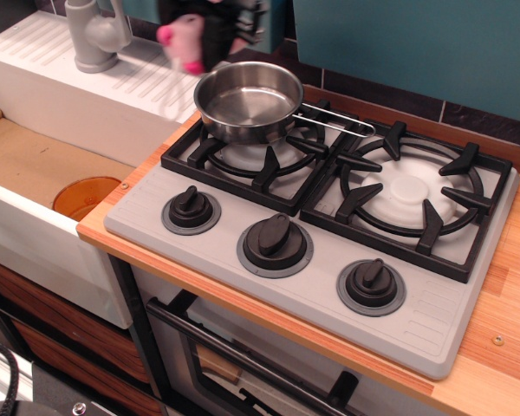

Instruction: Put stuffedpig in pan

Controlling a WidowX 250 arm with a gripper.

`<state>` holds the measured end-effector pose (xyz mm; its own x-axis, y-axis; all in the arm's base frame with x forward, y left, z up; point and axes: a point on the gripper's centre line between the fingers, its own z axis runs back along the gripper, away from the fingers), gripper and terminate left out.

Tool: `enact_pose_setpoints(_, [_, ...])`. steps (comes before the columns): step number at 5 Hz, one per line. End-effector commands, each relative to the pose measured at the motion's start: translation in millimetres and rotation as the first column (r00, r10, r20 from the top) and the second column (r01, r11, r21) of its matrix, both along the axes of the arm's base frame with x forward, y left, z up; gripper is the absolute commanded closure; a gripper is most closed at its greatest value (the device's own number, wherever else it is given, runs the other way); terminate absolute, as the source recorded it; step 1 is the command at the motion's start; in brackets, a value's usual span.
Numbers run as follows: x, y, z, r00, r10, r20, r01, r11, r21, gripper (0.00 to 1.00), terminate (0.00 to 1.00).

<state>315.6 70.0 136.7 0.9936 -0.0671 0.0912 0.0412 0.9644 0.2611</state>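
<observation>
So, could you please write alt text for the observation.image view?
A blurred gripper holds a pink stuffedpig above and just behind the empty steel pan, which sits on the stove's left burner grate. Three black knobs line the front.

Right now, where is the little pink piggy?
The stuffedpig is up in the air near the top of the picture, held by the blurry gripper, just above and left of the shiny pan and right of the grey faucet.

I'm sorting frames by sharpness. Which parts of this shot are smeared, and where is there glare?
In the observation.image view, the gripper and the stuffedpig at the top edge are motion-blurred; the pan, burner grates and knobs are crisp. Soft highlights sit inside the pan.
</observation>
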Motion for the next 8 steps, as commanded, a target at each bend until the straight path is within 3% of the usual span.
enact_pose_setpoints(1, [31, -28, -8, 0.994, -0.036, 0.1, 0.038, 0.999, -0.021, 1.0, 0.0])
enact_pose_setpoints(2, [38, -33, -14, 0.992, -0.062, 0.112, 0.066, 0.997, -0.035, 0.0, 0.0])
enact_pose_setpoints(5, [53, -31, -4, 0.993, -0.077, 0.091, 0.082, 0.996, -0.044, 0.0, 0.0])
enact_pose_setpoints(8, [41, -49, 0, 0.993, -0.048, 0.104, 0.052, 0.998, -0.033, 0.0, 0.0])
